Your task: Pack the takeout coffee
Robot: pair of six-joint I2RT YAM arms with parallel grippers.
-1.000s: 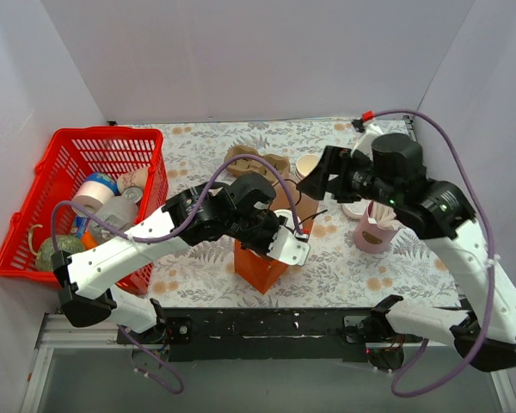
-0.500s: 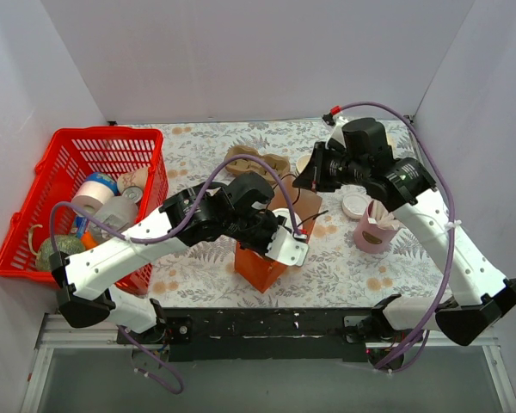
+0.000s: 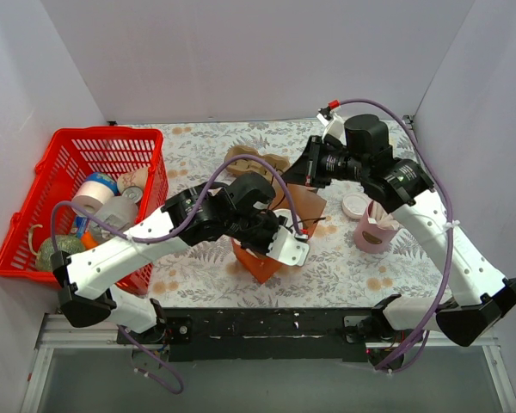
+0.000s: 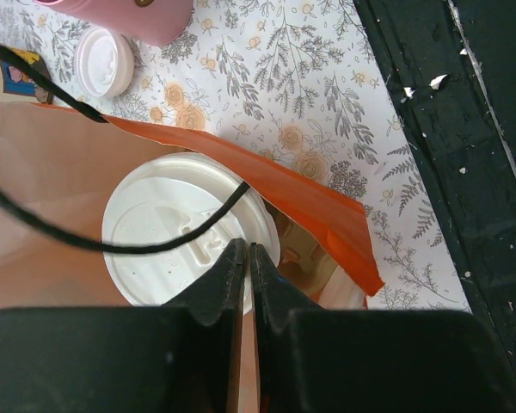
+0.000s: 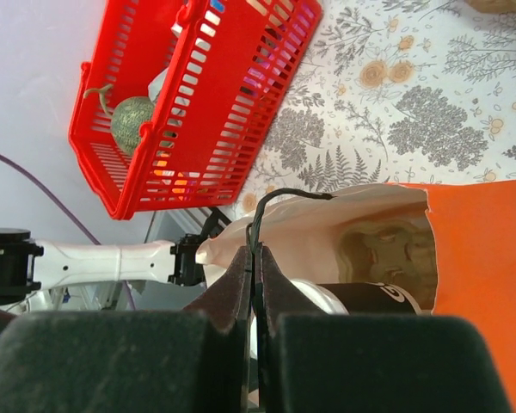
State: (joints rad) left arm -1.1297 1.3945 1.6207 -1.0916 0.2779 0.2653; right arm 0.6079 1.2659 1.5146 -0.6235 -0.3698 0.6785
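The takeout coffee (image 4: 172, 228) shows as a round white lid in the mouth of an orange paper bag (image 3: 262, 258). My left gripper (image 4: 245, 248) is shut on the bag's rim above the lid, and the cup's black body shows inside the bag. In the top view the lid (image 3: 282, 215) peeks out beside the left gripper (image 3: 285, 231). My right gripper (image 5: 256, 251) is shut on the bag's black cord handle (image 5: 292, 197), holding the cream inner wall up. Seen from above, the right gripper (image 3: 304, 175) is at the bag's far rim.
A red basket (image 3: 34, 206) with a melon and packaged goods fills the left side. A pink cup of white sticks (image 3: 374, 225) and a loose white lid (image 3: 355, 204) stand right of the bag. Tan items (image 3: 254, 159) lie behind it.
My right arm swung left to the bag and shut on its cord handle. The bag's far side is now pulled up and the bag leans. The left gripper has stayed put.
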